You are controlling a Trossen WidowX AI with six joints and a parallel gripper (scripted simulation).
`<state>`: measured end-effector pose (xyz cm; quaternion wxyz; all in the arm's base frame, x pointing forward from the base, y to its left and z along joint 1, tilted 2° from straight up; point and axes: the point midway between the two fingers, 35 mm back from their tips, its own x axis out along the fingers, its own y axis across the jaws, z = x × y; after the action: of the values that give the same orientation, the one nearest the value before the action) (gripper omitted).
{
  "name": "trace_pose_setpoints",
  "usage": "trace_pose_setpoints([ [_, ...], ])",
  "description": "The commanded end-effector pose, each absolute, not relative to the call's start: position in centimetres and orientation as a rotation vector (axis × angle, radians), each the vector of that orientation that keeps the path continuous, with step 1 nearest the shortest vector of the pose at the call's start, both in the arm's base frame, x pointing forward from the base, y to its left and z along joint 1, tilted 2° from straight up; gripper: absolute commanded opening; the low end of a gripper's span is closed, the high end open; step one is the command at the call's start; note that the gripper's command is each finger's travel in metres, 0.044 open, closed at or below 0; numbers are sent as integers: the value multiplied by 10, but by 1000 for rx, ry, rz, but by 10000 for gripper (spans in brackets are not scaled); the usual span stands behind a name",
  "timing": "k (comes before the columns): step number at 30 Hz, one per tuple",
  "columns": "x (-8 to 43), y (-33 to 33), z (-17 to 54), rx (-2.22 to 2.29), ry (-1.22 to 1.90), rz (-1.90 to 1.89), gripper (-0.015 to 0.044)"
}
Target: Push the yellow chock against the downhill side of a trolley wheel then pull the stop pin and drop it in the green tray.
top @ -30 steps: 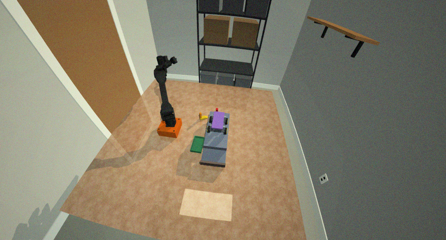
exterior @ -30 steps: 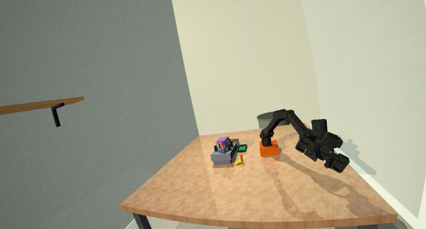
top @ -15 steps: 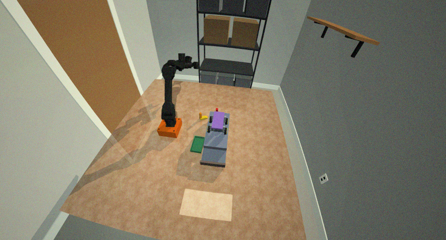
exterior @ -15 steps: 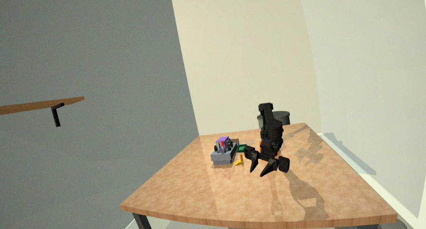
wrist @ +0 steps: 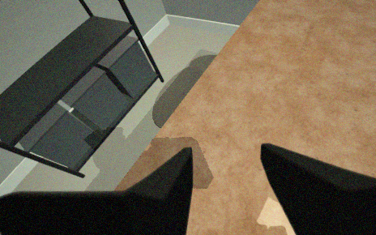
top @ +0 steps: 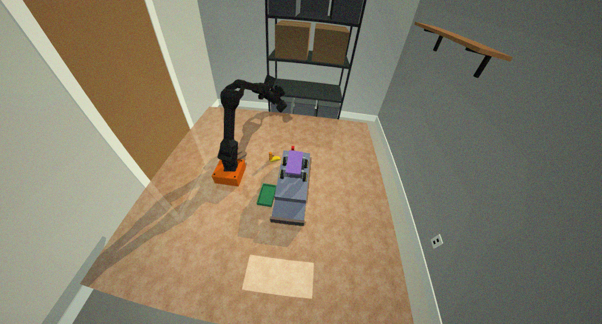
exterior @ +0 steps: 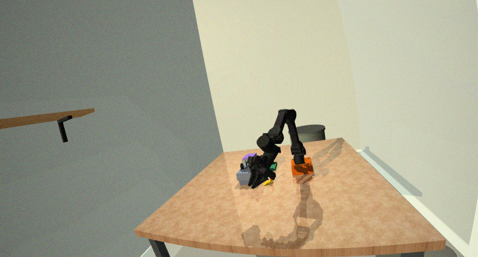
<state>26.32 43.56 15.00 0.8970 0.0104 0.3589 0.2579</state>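
Note:
The purple trolley (top: pixel 294 161) (exterior: pixel 248 155) stands at the upper end of the grey ramp (top: pixel 290 195) (exterior: pixel 242 176). The red-headed stop pin (top: pixel 292 147) stands at its uphill end. The yellow chock (top: pixel 274 158) (exterior: pixel 268 182) with its orange handle lies on the table left of the ramp, apart from the wheels. The green tray (top: pixel 260 194) (exterior: pixel 273 166) lies empty beside the ramp. My gripper (top: pixel 281 106) (exterior: pixel 256 183) (wrist: pixel 226 153) hangs high over the table's far edge, half open, with nothing between its fingers. In the exterior view the arm hides most of the trolley.
The arm's orange base (top: pixel 229 173) (exterior: pixel 301 166) stands left of the ramp. A dark shelf rack (top: pixel 311 60) (wrist: pixel 61 81) with boxes stands beyond the table's far edge. A pale rectangle (top: pixel 279 276) marks the table's near part.

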Motion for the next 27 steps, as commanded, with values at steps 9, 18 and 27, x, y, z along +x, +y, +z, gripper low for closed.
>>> trace_pose_setpoints([
  [9,288,273,116,390,1137,-2,190],
  [18,254,165,102,708,1323,-505,190],
  [27,209,105,98,946,1389,-919,190],
])
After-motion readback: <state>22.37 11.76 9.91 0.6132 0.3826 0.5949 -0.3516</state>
